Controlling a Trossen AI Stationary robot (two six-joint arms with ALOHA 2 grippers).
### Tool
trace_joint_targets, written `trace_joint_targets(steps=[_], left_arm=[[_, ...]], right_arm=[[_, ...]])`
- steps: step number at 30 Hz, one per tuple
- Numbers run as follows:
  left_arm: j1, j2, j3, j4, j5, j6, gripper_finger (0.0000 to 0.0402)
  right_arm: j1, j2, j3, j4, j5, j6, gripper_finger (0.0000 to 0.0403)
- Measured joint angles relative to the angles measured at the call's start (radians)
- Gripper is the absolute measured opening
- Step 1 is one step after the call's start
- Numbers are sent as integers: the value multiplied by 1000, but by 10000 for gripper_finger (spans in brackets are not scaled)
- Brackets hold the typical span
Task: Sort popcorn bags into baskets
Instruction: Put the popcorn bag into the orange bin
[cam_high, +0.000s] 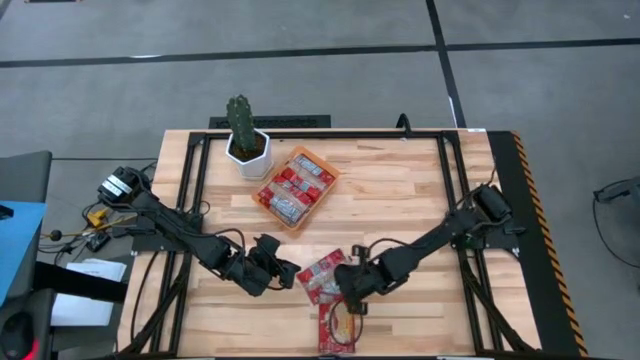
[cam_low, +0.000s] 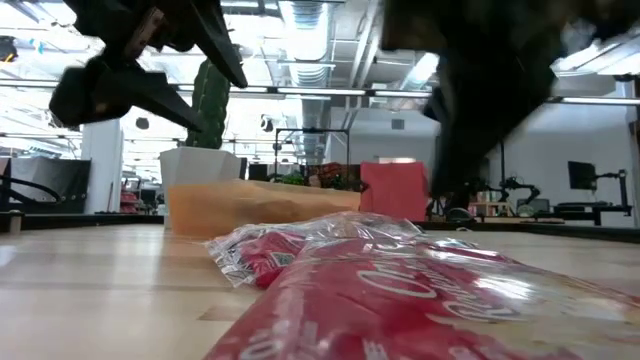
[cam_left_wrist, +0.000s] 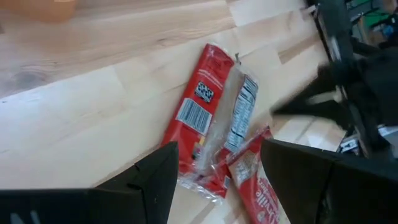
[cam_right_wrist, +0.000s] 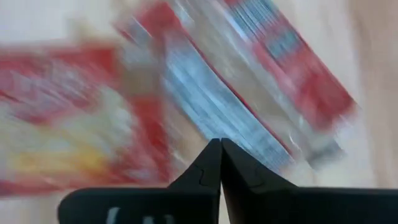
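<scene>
Orange tray (cam_high: 332, 183) holds several popcorn bags (cam_high: 296, 189); left gripper (cam_high: 282, 270) spread, right gripper (cam_high: 349, 292) clenched empty.

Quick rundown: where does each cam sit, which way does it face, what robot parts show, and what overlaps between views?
High view: above the table, looking down at a slant; both arms, left pincer, right pincer, orange basket, cactus pot.
Low view: at tabletop height, looking across popcorn bags into the room; dark arms come in from above.
Left wrist view: past its own open fingers at the loose bags; the other arm shows beyond.
Right wrist view: past its shut fingertips, close over blurred bags.
Shared: all four see the loose bags.
</scene>
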Motion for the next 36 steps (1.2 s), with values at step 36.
trace_joint_targets(steps=[36], left_arm=[[161,253,-2,171,349,224,227]], right_arm=[[-132,99,0,111,-22,-262,27]])
